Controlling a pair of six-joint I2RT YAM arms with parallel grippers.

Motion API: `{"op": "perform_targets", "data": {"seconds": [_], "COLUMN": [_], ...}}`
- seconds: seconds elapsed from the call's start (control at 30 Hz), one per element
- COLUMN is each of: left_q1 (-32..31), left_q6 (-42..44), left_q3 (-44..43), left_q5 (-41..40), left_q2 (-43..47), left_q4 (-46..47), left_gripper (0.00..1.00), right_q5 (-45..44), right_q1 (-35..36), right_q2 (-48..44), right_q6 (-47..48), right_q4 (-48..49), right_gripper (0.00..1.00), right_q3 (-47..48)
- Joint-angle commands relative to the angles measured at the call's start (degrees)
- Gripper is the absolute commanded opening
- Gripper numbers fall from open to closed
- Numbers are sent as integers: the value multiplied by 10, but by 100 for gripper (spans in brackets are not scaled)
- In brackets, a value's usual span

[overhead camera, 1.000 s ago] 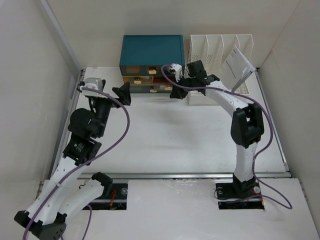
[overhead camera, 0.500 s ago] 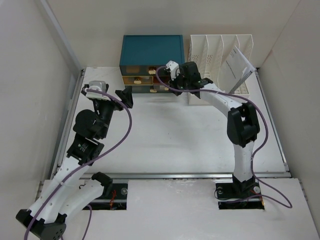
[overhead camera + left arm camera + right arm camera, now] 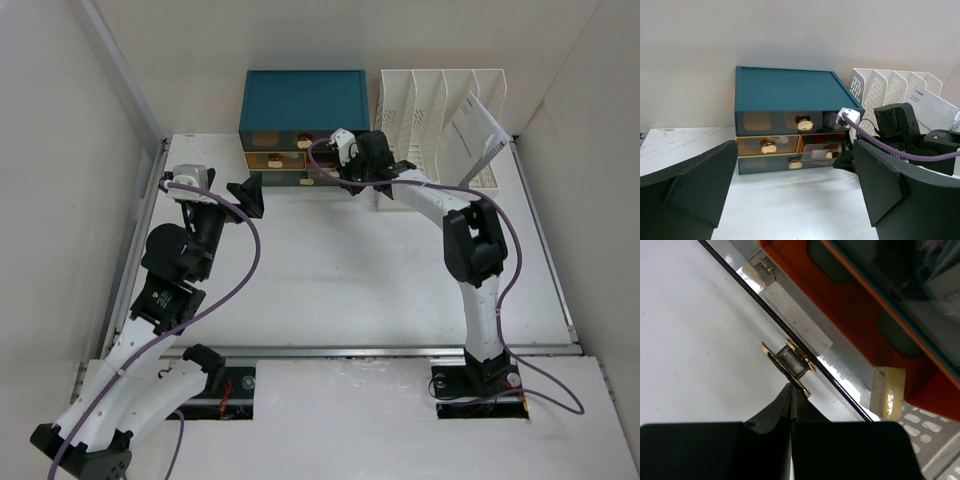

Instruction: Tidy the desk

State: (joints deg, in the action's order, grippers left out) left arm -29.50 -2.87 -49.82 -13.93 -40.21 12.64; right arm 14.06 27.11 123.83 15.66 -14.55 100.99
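White desk [image 3: 330, 270] lies flat, metal rail [image 3: 350, 351] along near edge.

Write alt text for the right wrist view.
The shut right gripper points at a gold knob on the right middle drawer, its tip almost at the knob's edge. White desk lies left; an orange drawer and a white slotted rack show right.
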Motion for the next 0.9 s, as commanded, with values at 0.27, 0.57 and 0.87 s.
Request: {"op": "perform_targets", "data": {"seconds": [0.27, 0.57, 0.87], "left_q1": [1, 1, 1], "left_q6": [4, 4, 4], "left_q3": [7, 7, 7], "left_q5": [0, 6, 6], "left_q2": [10, 10, 10], "left_q4": [37, 37, 37], "left_gripper": [99, 99, 99], "right_q5": [-47, -86, -127], "right_q1": [7, 7, 7], "right_q2": [-24, -47, -54], "right_q6": [1, 25, 50], "right_q4": [82, 116, 139], "right_gripper": [0, 0, 0], "right_q3": [19, -3, -13]}}
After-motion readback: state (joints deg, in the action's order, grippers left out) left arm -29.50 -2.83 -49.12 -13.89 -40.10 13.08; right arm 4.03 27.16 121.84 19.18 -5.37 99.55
